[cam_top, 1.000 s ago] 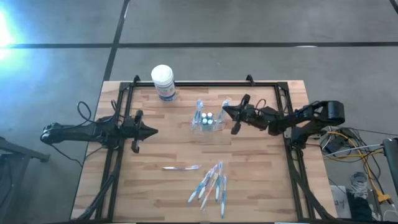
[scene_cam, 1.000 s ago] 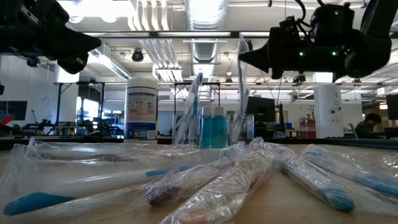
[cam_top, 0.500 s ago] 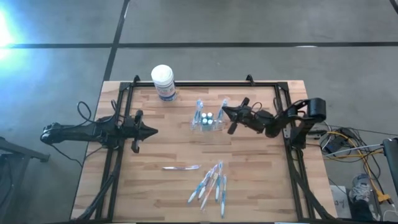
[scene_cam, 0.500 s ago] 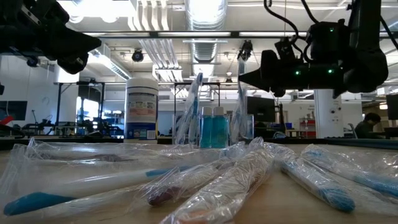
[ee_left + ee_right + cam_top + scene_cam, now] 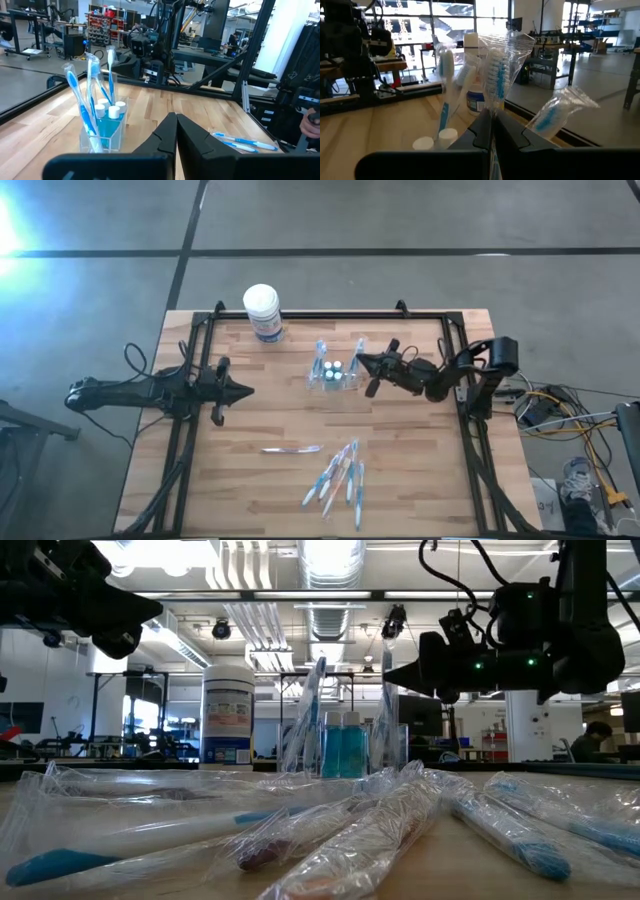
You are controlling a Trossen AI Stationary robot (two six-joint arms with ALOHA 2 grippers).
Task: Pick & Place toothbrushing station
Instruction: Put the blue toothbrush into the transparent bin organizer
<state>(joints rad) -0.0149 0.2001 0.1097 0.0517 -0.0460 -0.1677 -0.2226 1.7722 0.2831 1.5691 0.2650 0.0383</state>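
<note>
Right end effector [image 5: 360,361], fingers together, beside toothbrushing station [image 5: 333,379].

A white cylindrical tub with a blue label [image 5: 263,312] stands upright near the table's top edge, left of centre in the high view. A single wrapped toothbrush [image 5: 291,449] lies flat below the middle. To its lower right, a loose cluster of wrapped blue-and-white toothbrushes [image 5: 338,480] lies fanned on the wooden table [image 5: 400,470]. Cables [image 5: 565,415] trail at the right edge.
</note>
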